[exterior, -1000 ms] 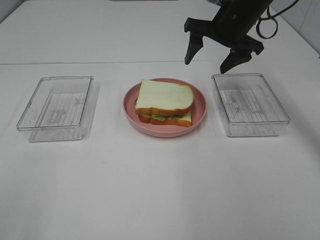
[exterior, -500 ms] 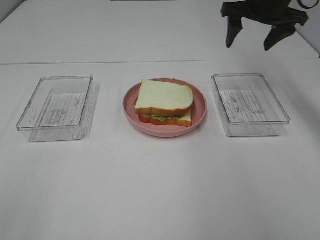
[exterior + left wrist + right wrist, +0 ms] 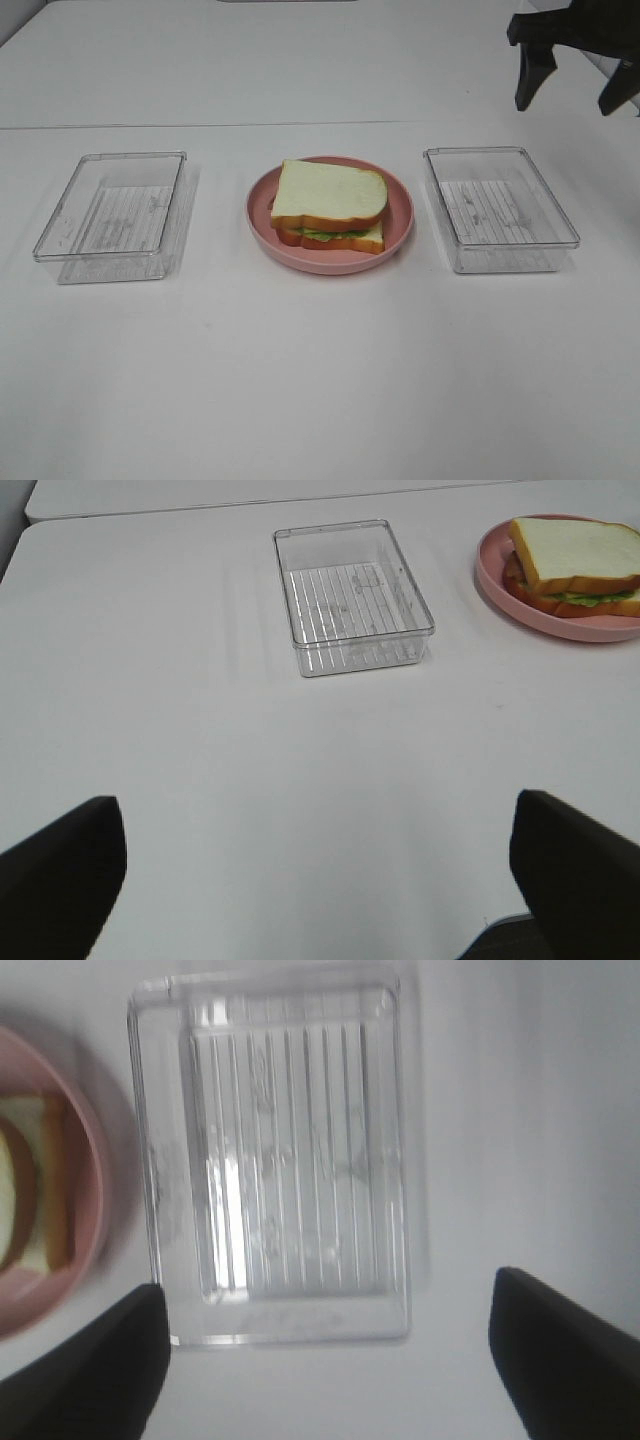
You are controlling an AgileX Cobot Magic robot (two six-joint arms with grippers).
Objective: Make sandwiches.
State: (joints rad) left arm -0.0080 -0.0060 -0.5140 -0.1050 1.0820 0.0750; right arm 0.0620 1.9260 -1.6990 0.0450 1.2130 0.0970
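The sandwich, two white bread slices with orange-brown crust and green lettuce between them, sits stacked on a pink plate at the table's middle. It also shows in the left wrist view and partly in the right wrist view. My right gripper is open and empty, high above the table at the far right, behind the right clear box. In the right wrist view the gripper hangs over that empty box. My left gripper is open and empty, far back from the left clear box.
Two empty clear plastic boxes flank the plate, the left one and the right one. The white table's far seam runs behind them.
My right gripper has moved up and to the right, away from the plate, to the frame's upper right corner. The sandwich, plate and boxes have not moved.
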